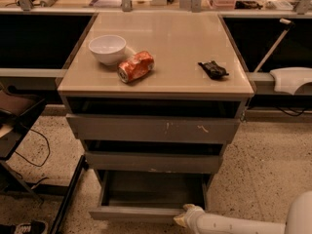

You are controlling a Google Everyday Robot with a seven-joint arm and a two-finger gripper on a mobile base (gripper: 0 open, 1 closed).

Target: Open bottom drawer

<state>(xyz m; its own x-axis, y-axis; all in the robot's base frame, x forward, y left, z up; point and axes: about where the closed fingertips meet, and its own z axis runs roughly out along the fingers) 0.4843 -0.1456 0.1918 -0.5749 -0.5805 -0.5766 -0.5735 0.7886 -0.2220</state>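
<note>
The plain grey flat-fronted bottom drawer [139, 212] is pulled well out and sits level, so you can see down into its shallow grey box. The white gripper [183, 218] is right at the front panel's right end, with the panel stretching off to its left.
</note>
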